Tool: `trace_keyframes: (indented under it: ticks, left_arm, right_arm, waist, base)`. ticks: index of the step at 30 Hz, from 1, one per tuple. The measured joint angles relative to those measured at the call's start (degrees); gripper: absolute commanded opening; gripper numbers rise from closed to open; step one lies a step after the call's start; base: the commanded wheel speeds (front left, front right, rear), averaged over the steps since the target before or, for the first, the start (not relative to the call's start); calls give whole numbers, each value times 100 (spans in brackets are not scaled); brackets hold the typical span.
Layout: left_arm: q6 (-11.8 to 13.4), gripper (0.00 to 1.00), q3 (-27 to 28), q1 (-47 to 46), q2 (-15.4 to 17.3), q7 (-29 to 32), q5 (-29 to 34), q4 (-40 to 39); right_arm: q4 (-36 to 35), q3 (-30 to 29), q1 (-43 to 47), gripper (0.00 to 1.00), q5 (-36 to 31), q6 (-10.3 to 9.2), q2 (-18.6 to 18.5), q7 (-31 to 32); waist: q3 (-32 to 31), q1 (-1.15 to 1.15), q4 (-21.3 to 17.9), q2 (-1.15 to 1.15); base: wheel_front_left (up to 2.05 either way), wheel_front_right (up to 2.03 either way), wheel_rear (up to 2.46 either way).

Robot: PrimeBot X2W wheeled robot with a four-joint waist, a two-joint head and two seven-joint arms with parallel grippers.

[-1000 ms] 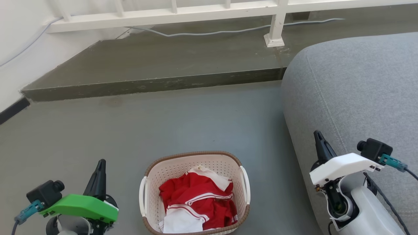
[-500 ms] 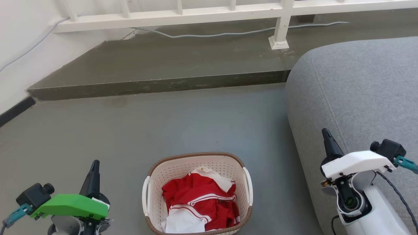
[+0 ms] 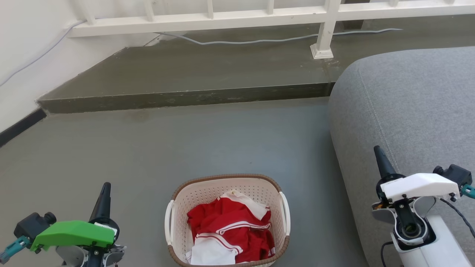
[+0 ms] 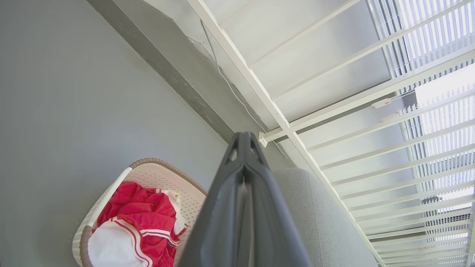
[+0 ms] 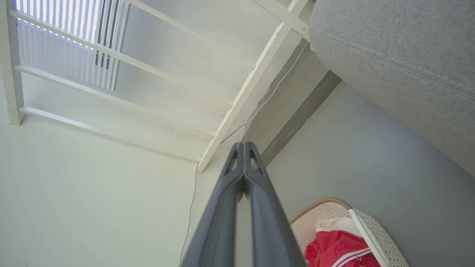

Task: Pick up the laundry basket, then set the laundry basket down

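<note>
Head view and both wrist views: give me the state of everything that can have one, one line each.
Cream-white perforated plastic laundry basket with brown woven-look rim: upright on the grey floor, not lifted, no gripper touching it.
Red and white clothes: crumpled inside the basket.
Left gripper, two dark fingers: shut, empty, left of the basket and apart from it.
Right gripper, two dark fingers: shut, empty, right of the basket and apart from it.

text: none legible | labels: none | numbers: none

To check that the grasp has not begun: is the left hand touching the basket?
Apart. The head view shows bare floor between the left hand and the basket.
</note>
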Motion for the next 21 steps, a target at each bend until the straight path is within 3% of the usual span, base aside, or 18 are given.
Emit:
trace_keyframes:
  ticks: [21]
  left_arm:
    - [-25, 0, 370, -12, -103, 409, -1287, -1]
  right_arm:
    - [-172, -645, 118, 0, 1414, 272, 93, 407]
  waist:
    - [-59, 0, 143, 0]
  base:
    - [0, 0, 0]
